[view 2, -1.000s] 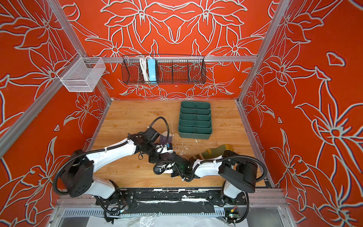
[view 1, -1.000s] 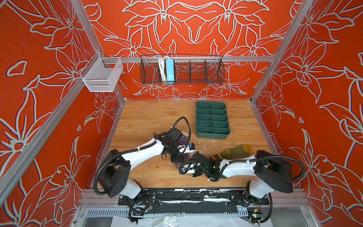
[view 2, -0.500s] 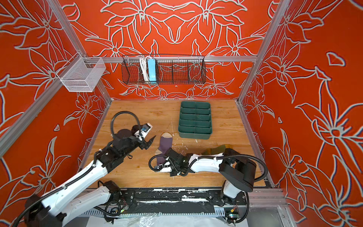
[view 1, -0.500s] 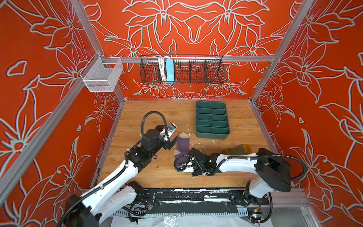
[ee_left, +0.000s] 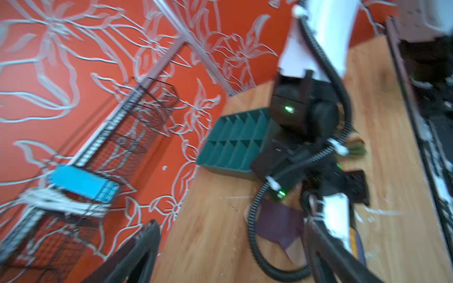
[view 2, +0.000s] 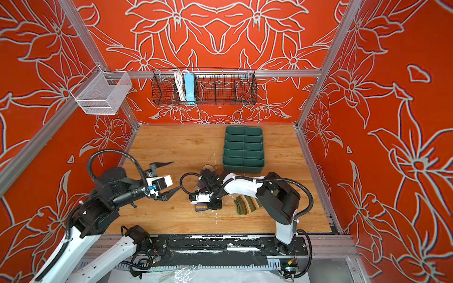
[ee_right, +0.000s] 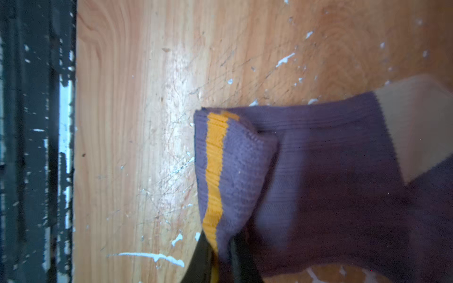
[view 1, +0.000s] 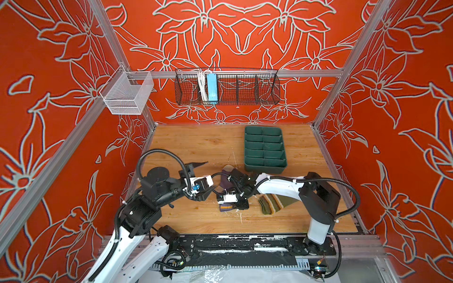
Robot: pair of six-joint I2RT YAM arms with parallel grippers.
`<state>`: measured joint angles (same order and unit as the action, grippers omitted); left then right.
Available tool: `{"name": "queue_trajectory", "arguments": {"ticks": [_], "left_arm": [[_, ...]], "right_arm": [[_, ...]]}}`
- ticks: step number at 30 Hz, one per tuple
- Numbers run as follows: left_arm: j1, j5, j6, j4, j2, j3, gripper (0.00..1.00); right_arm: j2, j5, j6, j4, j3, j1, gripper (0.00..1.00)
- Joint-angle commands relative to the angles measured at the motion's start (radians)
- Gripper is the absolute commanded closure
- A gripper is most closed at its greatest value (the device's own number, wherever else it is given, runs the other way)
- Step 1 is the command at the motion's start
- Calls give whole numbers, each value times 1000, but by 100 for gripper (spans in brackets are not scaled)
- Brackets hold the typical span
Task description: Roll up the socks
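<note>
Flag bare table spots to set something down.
Free: wood left of the tray, from back wall to the open left gripper; near strip along the front rail. Crowded: centre, where right gripper pinches the purple sock, olive sock beside it.

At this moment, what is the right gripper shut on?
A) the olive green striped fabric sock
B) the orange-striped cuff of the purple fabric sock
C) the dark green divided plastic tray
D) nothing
B: the right wrist view shows the right gripper pinching the purple fabric sock by its orange-striped cuff, while the olive green striped sock lies apart from it.
</note>
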<state>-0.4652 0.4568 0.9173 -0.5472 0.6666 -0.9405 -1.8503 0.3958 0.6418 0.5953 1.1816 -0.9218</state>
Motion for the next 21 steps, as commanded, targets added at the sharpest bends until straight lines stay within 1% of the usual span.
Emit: {"name": "queue_trajectory", "arguments": {"ticks": [1,3,4,5,7,8,11,13,14,17,19,21], "left_arm": [[-32,105,211,-199,69,13,10],[-97,29,258,-194,90,41,10],[-152,-40,284,-187,99,63,10],[-202,-117,292,-167,105,85,10],[-310,-237,304,-124,119,147,11],[-356,-279,297,-98,123,184,12],[-484,-411,226,38,149,313,14],[-529,-496,154,143,207,386,16],[-542,-534,133,165,245,400,18],[-550,-648,52,299,395,431,25],[-553,-669,-10,384,469,437,26],[-559,-665,-35,448,527,431,27]], "right_arm": [[-76,119,-24,170,50,50,100],[-110,122,-33,182,83,65,100],[-129,130,-30,194,102,71,100],[-143,141,-25,204,118,77,100],[-174,155,-15,223,148,84,98],[-186,159,-12,227,158,86,98],[-212,171,-7,234,179,89,98],[-216,178,-11,231,178,90,98],[-213,182,-14,229,174,90,98],[-199,190,-16,210,157,91,97],[-188,192,-14,198,145,92,97],[-182,192,-14,190,139,93,96]]}}
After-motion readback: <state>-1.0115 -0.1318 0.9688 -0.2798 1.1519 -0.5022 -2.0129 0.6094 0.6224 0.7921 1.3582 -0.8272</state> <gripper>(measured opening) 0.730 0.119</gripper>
